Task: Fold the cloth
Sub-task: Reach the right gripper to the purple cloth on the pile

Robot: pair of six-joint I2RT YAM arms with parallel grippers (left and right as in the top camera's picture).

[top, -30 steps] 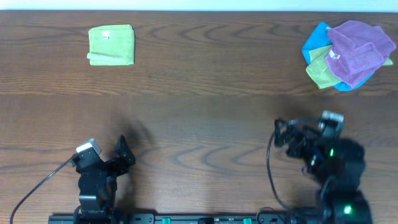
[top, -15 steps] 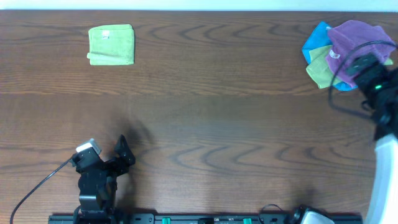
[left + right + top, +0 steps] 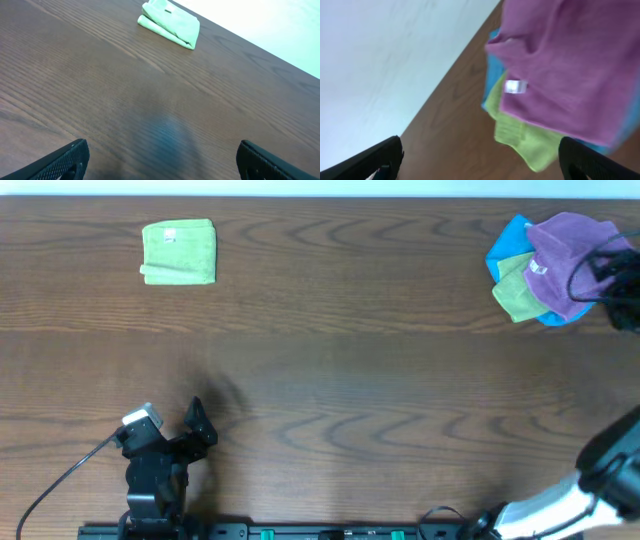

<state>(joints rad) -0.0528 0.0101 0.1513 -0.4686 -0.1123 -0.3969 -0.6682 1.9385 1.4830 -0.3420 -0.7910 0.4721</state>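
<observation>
Folding hasn't begun: the purple cloth [image 3: 570, 260] lies crumpled on a pile [image 3: 512, 280] of other cloths. The right gripper [image 3: 480, 145] hovers over it, open and empty; the left gripper [image 3: 162, 147] is open too.

From my seat, the folded lime-green cloth [image 3: 172, 22] sits far out ahead of the left claw [image 3: 161, 156], roughly straight on. It lies flat on the dark wood-grain table [image 3: 100, 90], close to the far edge, and there's a small white label [image 3: 168, 236] on its top face. Just ahead of the right claw [image 3: 480, 157] I can see a bright blue cloth [image 3: 492, 95] and a second lime-green cloth [image 3: 520, 145]. Both are crumpled and overlapping, with the green poking out below the blue in the wrist view. Past the table edge it's just a plain white backdrop [image 3: 385, 60].
</observation>
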